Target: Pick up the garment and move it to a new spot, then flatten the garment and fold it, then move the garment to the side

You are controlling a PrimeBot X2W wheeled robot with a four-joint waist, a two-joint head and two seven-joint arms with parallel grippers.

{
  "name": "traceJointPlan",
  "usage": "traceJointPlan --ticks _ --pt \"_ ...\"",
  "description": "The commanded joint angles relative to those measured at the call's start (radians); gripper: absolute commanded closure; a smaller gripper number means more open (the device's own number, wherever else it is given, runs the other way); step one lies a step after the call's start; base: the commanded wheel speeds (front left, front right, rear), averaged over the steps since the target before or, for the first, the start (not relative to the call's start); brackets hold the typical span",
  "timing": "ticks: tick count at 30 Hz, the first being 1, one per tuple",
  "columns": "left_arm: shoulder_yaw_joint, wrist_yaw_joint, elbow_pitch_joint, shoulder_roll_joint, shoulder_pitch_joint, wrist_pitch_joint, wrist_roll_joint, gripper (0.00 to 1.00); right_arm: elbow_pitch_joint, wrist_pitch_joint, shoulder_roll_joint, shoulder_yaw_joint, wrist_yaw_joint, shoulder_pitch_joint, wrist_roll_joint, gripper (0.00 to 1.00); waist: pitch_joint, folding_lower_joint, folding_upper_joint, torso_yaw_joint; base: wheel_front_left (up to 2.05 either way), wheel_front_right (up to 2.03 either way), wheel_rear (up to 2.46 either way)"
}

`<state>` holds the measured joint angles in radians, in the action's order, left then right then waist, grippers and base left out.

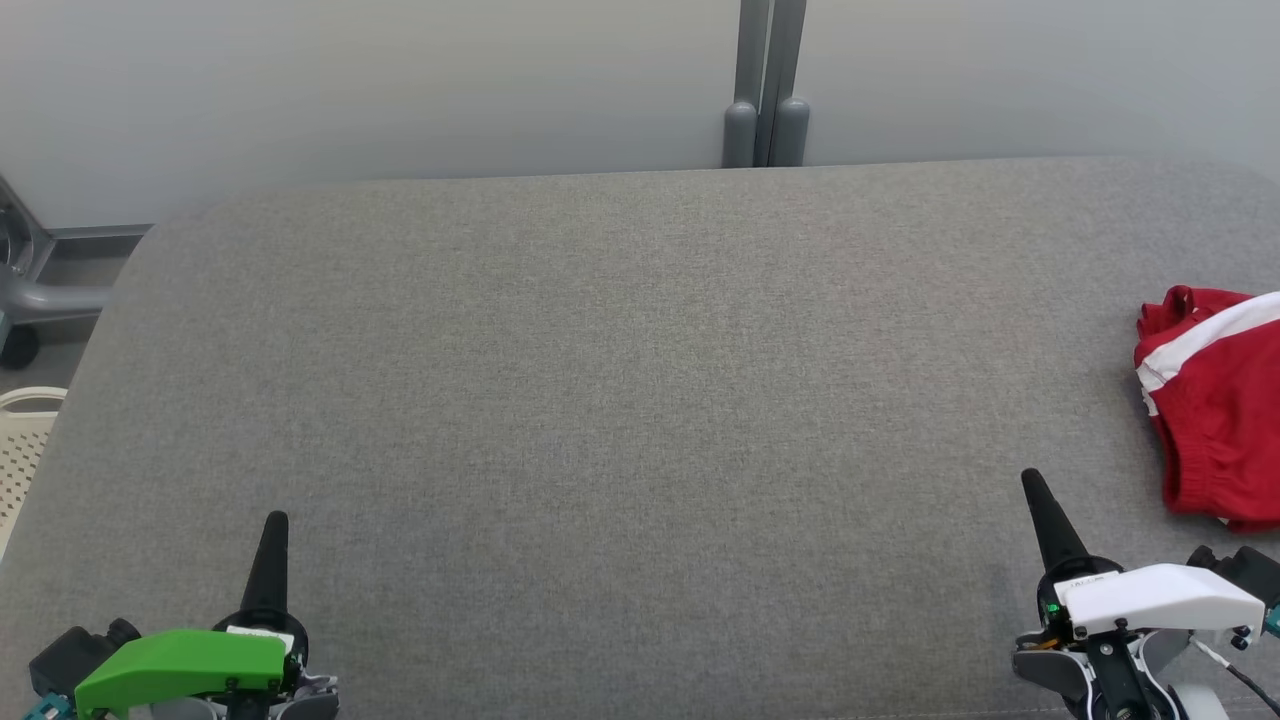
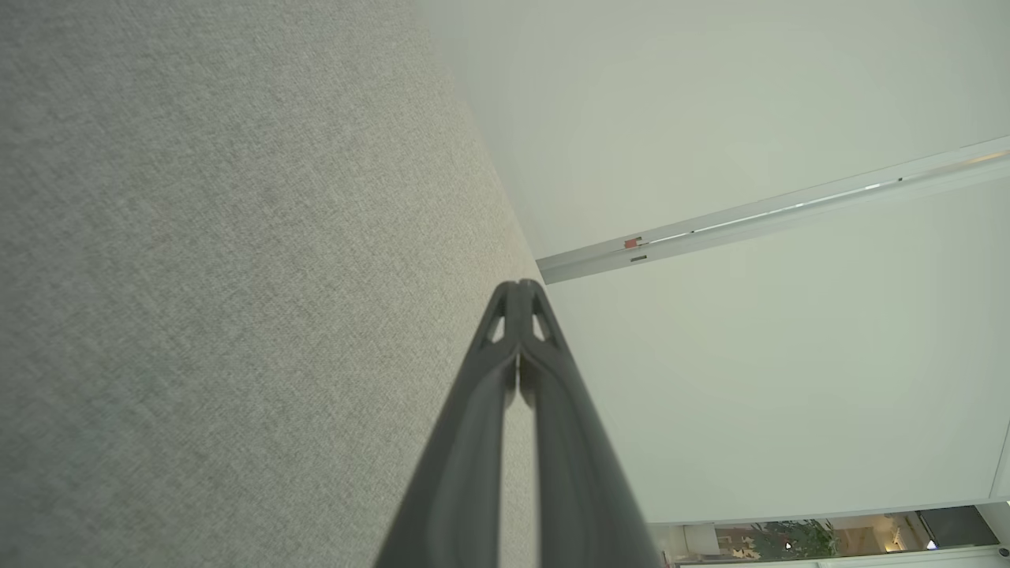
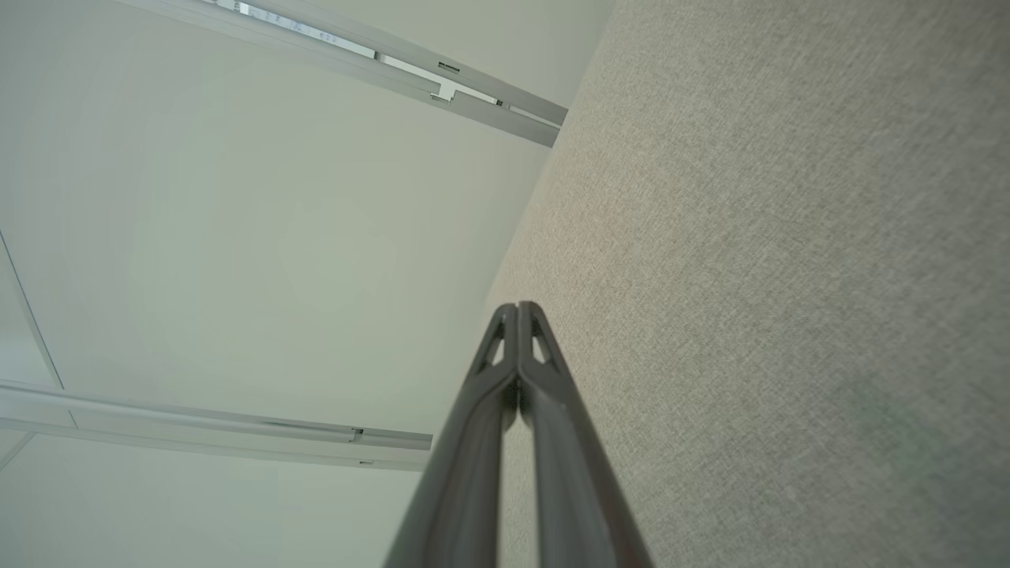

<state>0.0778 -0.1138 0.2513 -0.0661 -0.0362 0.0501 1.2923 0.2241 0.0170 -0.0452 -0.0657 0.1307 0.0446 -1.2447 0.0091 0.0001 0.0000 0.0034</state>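
Grey fabric-topped desk (image 1: 640, 400) took up most of the head view. Red garment (image 1: 1215, 410) with a white stripe lay bunched at the right edge of the frame, partly cut off by it, resting on the desk.

Left claw (image 1: 274, 525) sat at lower left under a green cover (image 1: 185, 665), tip pointing up the frame. Left wrist view: its fingers (image 2: 473, 442) were pressed together at the tips, nothing between them, with desk fabric on the left of the frame and pale wall on the right.

Right claw (image 1: 1032, 482) sat at lower right under a white cover (image 1: 1160, 597), tip leaning slightly toward upper left. It was near the garment, below and left of it, and apart from it. Right wrist view: fingers (image 3: 473, 450) likewise closed tight and empty.

Grey post (image 1: 765, 90) stood against the wall at upper centre, behind the desk's far edge. Pale perforated basket (image 1: 20, 450) showed at the left edge.
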Motion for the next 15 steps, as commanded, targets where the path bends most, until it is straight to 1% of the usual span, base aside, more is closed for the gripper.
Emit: traceJointPlan --ticks 1,15 --pt "0.007 -0.004 -0.011 0.001 -0.023 0.004 0.019 1.00 -0.014 0.006 -0.006 -0.004 0.000 -0.004 -0.024 1.00 0.000 -0.0001 0.0000 0.000 0.00 0.00 0.00" --pt "0.023 -0.010 -0.023 0.006 -0.030 0.038 0.130 1.00 -0.031 0.026 -0.006 -0.013 0.000 -0.009 -0.150 1.00 -0.003 -0.0001 0.0000 -0.001 0.00 0.00 0.00"
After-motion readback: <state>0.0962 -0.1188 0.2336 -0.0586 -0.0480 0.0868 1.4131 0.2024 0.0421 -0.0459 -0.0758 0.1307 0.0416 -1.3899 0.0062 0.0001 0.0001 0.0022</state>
